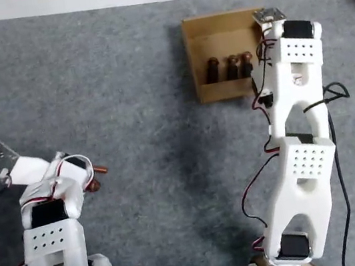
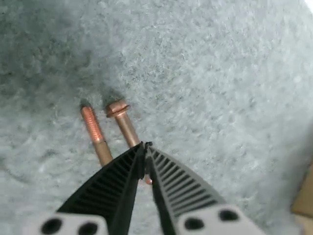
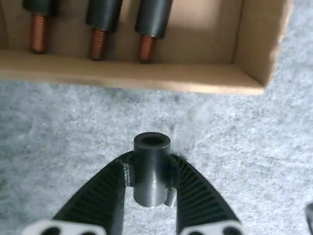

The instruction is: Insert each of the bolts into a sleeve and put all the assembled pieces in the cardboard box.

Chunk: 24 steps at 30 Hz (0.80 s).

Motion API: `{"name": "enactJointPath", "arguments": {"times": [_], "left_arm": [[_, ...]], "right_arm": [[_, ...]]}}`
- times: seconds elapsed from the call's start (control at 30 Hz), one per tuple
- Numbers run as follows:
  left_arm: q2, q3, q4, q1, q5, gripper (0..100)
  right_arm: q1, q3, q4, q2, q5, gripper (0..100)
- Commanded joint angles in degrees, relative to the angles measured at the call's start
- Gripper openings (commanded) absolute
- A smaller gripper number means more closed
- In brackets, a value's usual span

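At lower left, the left gripper (image 2: 145, 147) was pressed together over two bolts (image 2: 124, 126), seemingly gripping neither. The right gripper (image 3: 152, 165) pinched an upright sleeve (image 3: 152, 146) beside the upper-right cardboard box (image 1: 215, 27), which held three assembled pieces (image 1: 230, 68).

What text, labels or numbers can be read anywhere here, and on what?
None legible. No print shows on the cardboard box, the black sleeve in the right gripper, the headed bolt under the left gripper, the threaded bolt beside it, or the white arms.
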Motion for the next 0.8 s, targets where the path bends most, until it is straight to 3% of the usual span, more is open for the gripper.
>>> {"name": "enactJointPath", "arguments": {"times": [0.0, 0.27, 0.57, 0.77], "left_arm": [[-0.22, -2.07, -1.05, -0.22, 5.36, 12], [3.21, -5.58, 2.9, -0.31, 16.97, 12], [30.46, -28.88, 18.64, -0.57, 24.26, 14], [42.86, -38.02, 20.66, -1.1, 24.53, 13]], "right_arm": [[-0.75, -0.31, 0.66, -4.7, -0.18, 0.5], [-0.66, -0.31, 0.66, -4.97, -0.18, 0.5], [-0.4, -0.75, 0.66, -4.97, -0.09, 0.5], [-0.04, -0.84, 0.66, -5.85, -0.35, 0.5]]}}
